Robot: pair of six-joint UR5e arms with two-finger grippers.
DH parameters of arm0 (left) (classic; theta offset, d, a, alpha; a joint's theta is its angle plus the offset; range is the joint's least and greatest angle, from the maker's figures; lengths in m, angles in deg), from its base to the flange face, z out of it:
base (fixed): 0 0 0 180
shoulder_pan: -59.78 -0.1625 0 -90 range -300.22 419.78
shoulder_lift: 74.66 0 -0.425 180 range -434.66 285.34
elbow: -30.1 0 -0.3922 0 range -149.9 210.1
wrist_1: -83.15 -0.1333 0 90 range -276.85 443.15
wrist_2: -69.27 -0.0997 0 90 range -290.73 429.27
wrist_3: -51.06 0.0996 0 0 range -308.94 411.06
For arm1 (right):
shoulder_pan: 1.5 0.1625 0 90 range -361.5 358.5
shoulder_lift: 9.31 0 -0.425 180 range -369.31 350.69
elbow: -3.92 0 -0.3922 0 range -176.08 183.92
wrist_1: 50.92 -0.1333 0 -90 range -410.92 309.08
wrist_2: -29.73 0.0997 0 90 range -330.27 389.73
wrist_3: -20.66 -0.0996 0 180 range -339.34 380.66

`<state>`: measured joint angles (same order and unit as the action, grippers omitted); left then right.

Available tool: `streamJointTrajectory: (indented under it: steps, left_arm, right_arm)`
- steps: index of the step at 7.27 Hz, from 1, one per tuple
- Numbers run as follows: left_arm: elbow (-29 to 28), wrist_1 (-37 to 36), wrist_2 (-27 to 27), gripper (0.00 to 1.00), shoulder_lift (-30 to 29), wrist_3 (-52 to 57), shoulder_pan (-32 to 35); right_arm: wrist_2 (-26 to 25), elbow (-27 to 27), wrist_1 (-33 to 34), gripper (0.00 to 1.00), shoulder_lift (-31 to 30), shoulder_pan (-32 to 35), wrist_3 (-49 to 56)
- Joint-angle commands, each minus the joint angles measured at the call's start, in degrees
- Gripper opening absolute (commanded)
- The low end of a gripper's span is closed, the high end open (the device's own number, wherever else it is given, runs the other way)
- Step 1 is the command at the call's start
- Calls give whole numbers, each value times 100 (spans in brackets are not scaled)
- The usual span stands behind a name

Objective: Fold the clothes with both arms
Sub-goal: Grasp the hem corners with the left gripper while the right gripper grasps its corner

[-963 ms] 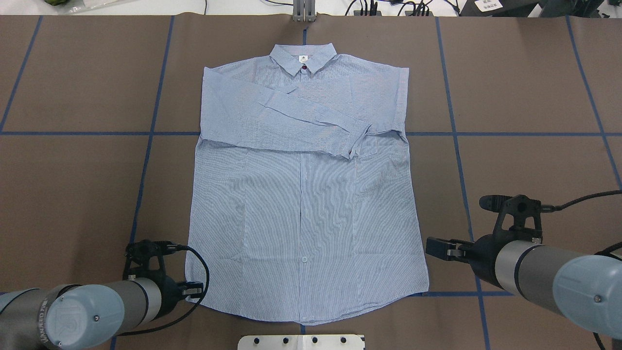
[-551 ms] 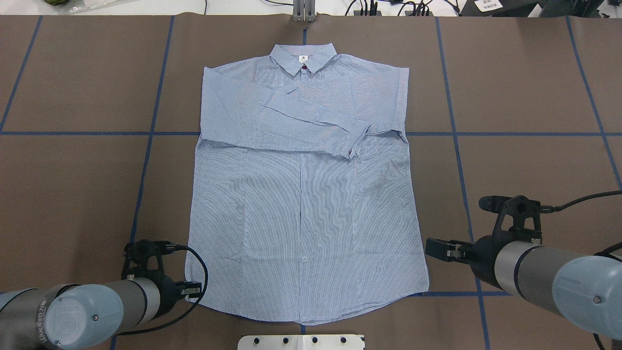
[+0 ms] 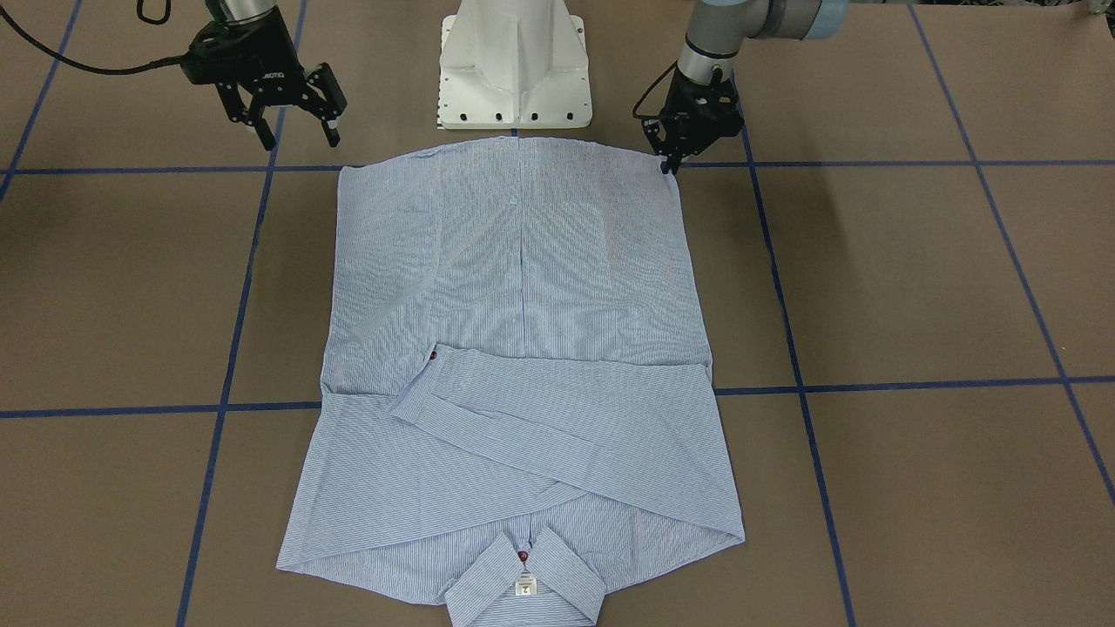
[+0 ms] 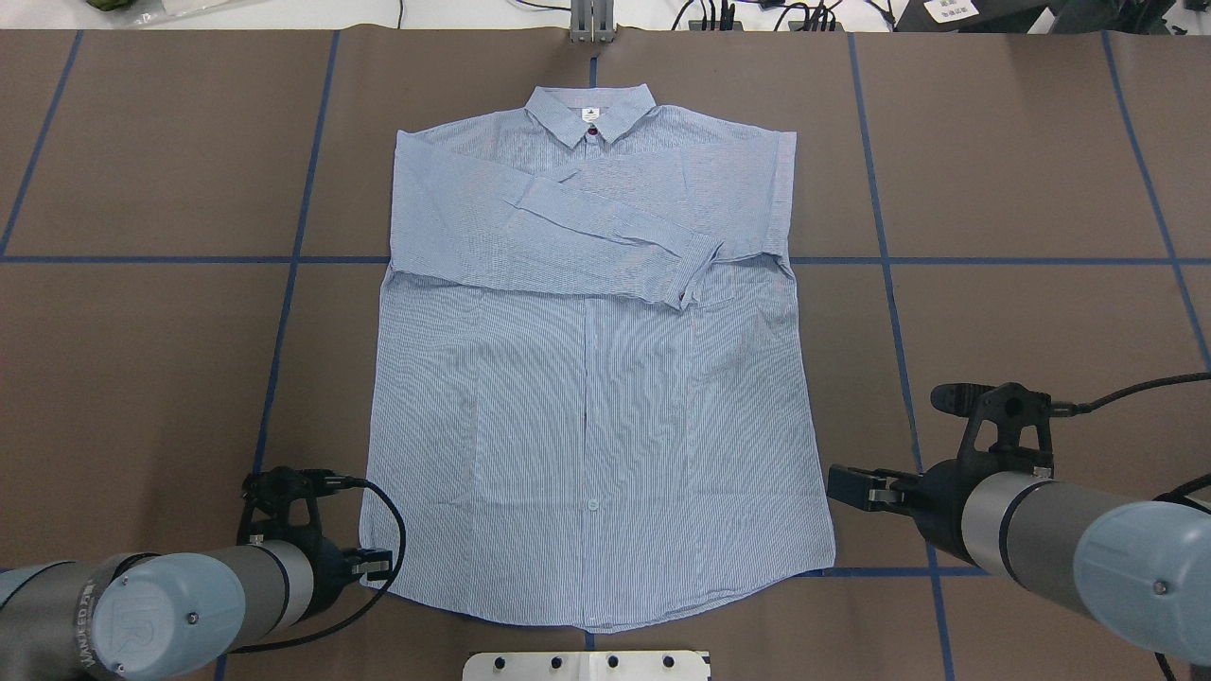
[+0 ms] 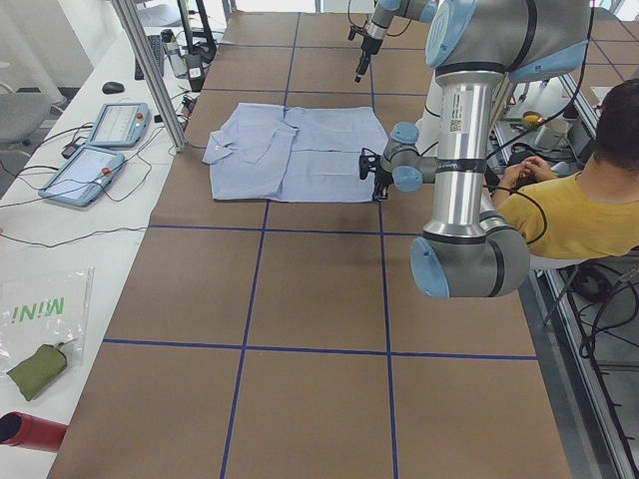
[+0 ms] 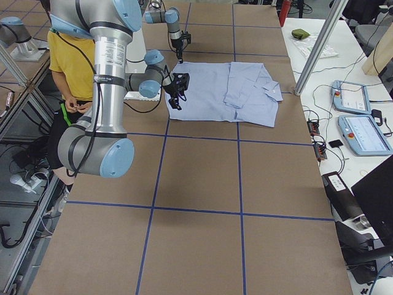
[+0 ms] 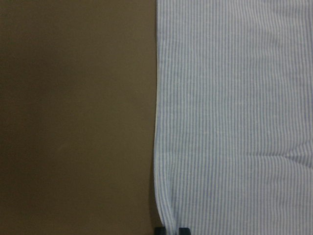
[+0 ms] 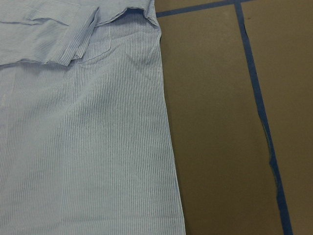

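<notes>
The light blue-and-white striped shirt (image 4: 587,397) lies flat and face up on the brown table, collar at the far side. Both sleeves are folded across its chest. It also shows in the front view (image 3: 514,287). My left gripper (image 4: 377,565) sits at the shirt's near left hem corner. In the front view (image 3: 669,164) its fingers are pinched together on that corner. In the left wrist view the fingertips (image 7: 160,229) stand close together with the shirt's edge (image 7: 161,147) between them. My right gripper (image 4: 837,482) is open and empty, hovering just off the near right hem corner (image 3: 296,132).
The white pedestal base (image 3: 514,70) stands just behind the hem. Blue tape lines (image 4: 284,312) cross the brown table cover. A metal post (image 4: 591,19) stands at the far edge. A person in a yellow shirt (image 5: 569,210) sits behind the robot.
Almost nothing. The right arm has not moved; the left gripper has closed further at the hem corner.
</notes>
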<state>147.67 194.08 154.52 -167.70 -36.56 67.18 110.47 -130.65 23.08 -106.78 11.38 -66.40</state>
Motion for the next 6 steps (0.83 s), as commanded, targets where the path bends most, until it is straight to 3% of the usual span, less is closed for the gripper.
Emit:
streamJointTrajectory:
  steps: [1,2,4,6]
  left_arm:
    - [-6,-10,0,12,5,0,-1]
    - [-6,-10,0,0,13,0,-1]
    - [55,-167,0,0,-21,35,-1]
    - [73,-159,35,0,-91,53,-10]
  right_arm:
    - [-5,0,0,100,0,-31,-4]
    - [-14,0,0,100,-9,-49,-4]
    - [-48,26,9,100,-52,-93,-12]
    - [-408,44,-9,100,-202,-346,-352]
